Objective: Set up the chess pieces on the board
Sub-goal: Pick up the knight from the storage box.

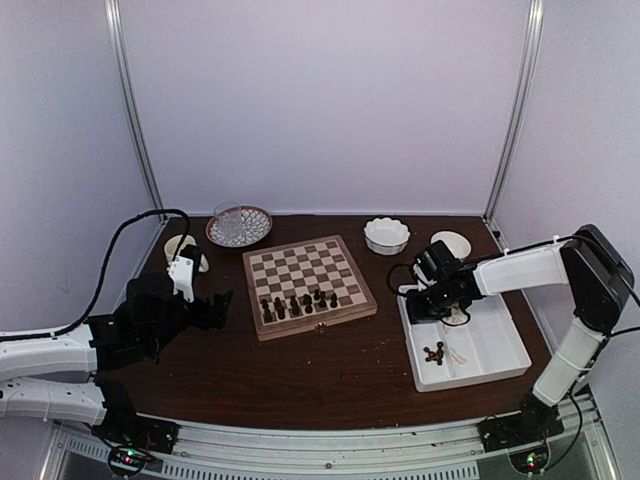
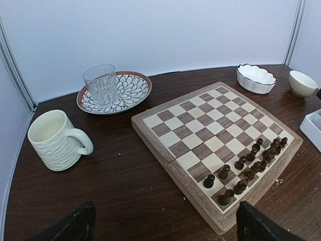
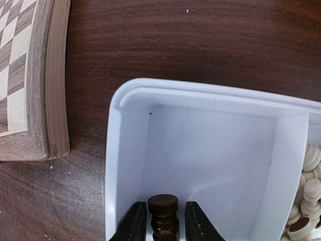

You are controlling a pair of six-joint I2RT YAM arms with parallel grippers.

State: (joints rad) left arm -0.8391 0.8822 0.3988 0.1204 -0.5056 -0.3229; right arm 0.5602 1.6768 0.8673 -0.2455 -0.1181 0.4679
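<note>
a: nearest first. what's w/ the right fingers (image 3: pixel 138 221)?
b: closing in on a dark piece (image 3: pixel 163 203), one finger each side, not gripping it yet. it's still in the corner compartment of the white tray (image 3: pixel 200 93).
a: rest of the stock?
b: cream pieces (image 3: pixel 311 188) are heaped in the next compartment, past the divider. the right wrist cam shows those. top view gives some of them too, plus a few loose dark pieces (image 1: pixel 433 352) at the tray's near end.
a: left fingers (image 2: pixel 256 223)?
b: spread wide, nothing between them, sitting off the board's left side. out of the way, imo.
a: board (image 2: pixel 200 133)?
b: mid counter (image 1: pixel 330 370), just left of the tray, turned a bit. placed dark pieces (image 2: pixel 251 160) cluster along the edge nearest the arms. far rows are bare, no cream on it. left wrist cam shows them standing upright; top view's too small for that.
a: beyond?
b: mug (image 2: pixel 52 140), glass (image 2: pixel 100 84) on a patterned plate (image 2: pixel 140 83), and two white bowls (image 2: pixel 256 78) along the back.
</note>
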